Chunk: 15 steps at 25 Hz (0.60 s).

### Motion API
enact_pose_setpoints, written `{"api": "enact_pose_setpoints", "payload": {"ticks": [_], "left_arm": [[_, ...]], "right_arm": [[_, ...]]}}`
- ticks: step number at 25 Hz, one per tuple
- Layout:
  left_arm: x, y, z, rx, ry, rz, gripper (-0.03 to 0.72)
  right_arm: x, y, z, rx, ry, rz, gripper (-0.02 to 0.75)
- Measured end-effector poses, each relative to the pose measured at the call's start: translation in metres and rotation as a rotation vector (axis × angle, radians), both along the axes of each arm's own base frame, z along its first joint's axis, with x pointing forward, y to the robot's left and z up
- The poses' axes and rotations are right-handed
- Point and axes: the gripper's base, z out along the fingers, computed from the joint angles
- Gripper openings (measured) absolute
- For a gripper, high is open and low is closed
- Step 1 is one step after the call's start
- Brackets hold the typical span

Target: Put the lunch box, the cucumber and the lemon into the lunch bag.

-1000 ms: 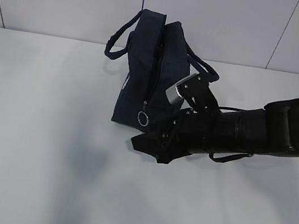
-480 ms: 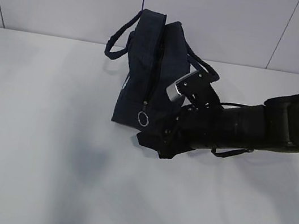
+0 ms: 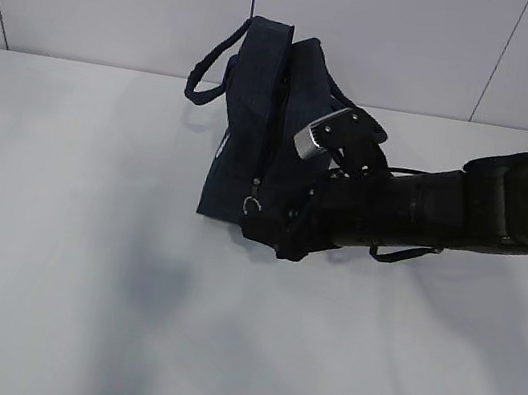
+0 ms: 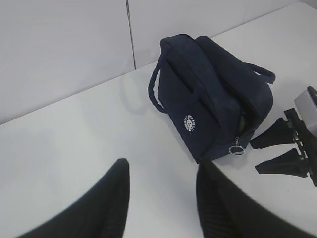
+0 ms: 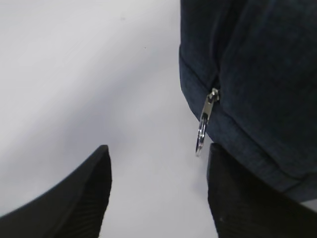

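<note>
The lunch bag [image 3: 256,125] stands upright at the far middle of the surface [image 3: 62,255]. The right end effector [image 5: 158,191], released, sits beside its ring pull [image 5: 200,136]; the left end effector [image 4: 161,198] hangs released, well apart.

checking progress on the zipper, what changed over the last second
The right gripper moved left and slightly up, closing in on the lunch bag; its open fingers now bracket the ring pull without gripping it. The bag and left gripper stayed put.
</note>
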Motion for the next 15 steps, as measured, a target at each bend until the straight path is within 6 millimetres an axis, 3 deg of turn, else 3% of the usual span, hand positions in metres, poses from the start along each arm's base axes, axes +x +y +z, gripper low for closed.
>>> {"api": "enact_pose_setpoints", "payload": {"ticks": [8, 15], "left_arm": [[0.0, 0.0, 0.0, 0.0, 0.0, 0.0, 0.302], [0.0, 0.0, 0.0, 0.0, 0.0, 0.0, 0.302]], "right_arm": [[0.007, 0.002, -0.021, -0.008, 0.059, -0.019, 0.456], [0.011, 0.0, -0.021, -0.033, 0.05, -0.042, 0.456]]}}
